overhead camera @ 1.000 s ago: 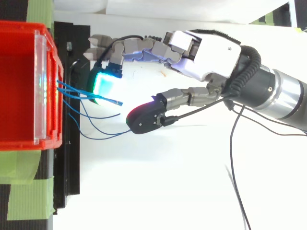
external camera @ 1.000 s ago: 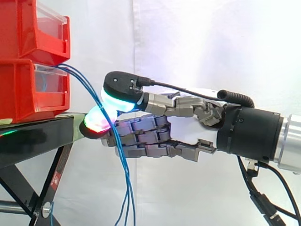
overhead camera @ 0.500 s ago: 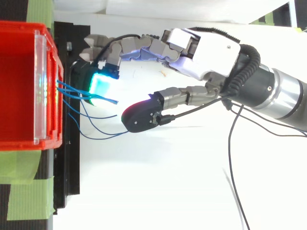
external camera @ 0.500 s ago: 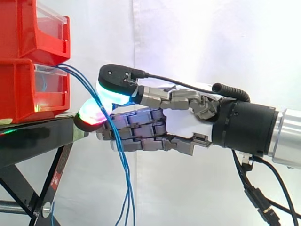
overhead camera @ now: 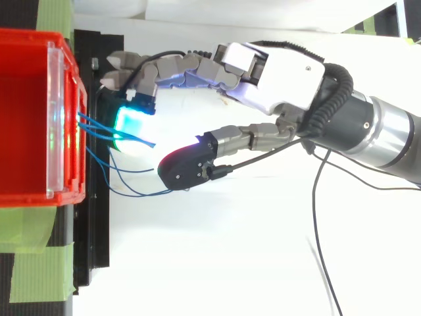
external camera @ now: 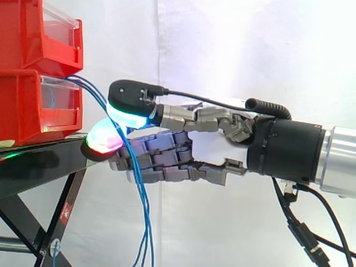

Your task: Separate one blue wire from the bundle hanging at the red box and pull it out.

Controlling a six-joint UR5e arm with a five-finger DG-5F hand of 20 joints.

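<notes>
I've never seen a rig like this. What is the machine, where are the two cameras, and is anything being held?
It is a robot arm ending in a mechanical hand with a thumb and fingers; the glowing pads are its own fingertips. One picture is taken from the side, level with the work; the other looks straight down. Red bins stand on a black stand before a white curtain. A bundle of blue wires hangs from a bin's front. The hand is open, thumb and fingers either side of the wires, and nothing looks gripped yet.
</notes>
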